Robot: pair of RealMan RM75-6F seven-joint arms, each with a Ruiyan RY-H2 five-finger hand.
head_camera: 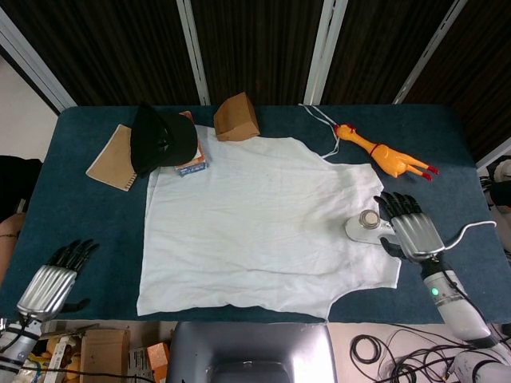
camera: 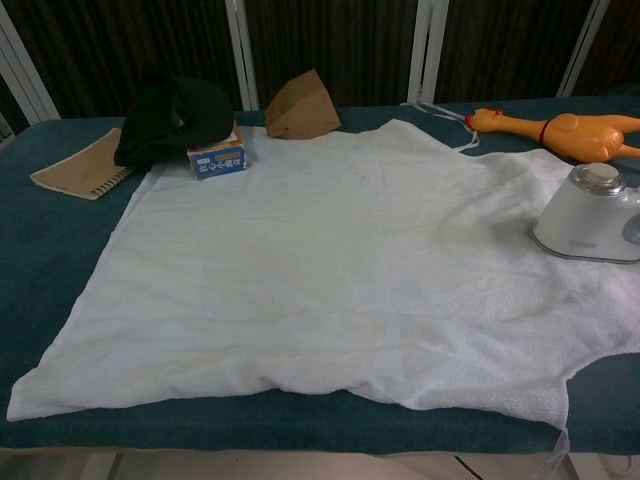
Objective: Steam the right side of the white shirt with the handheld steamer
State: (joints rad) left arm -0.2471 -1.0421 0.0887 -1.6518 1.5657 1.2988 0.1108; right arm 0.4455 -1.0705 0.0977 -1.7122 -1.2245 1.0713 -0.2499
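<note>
The white shirt (head_camera: 255, 215) lies flat across the blue table (head_camera: 80, 215); the chest view shows the shirt (camera: 330, 260) filling most of the tabletop. The white handheld steamer (head_camera: 366, 225) rests on the shirt's right edge, and its round head (camera: 590, 212) stands at the right of the chest view. My right hand (head_camera: 411, 227) lies over the steamer's handle with its fingers stretched out, hiding the handle; no grip shows. My left hand (head_camera: 52, 283) hangs at the table's near left corner, fingers apart and holding nothing. Neither hand appears in the chest view.
A rubber chicken (head_camera: 383, 153) lies behind the steamer. A black cap (head_camera: 162, 140), a tan notebook (head_camera: 112, 157), a small box (head_camera: 194, 163) and a brown paper bag (head_camera: 236, 117) sit along the far left. The steamer's cord (head_camera: 471, 231) trails off to the right.
</note>
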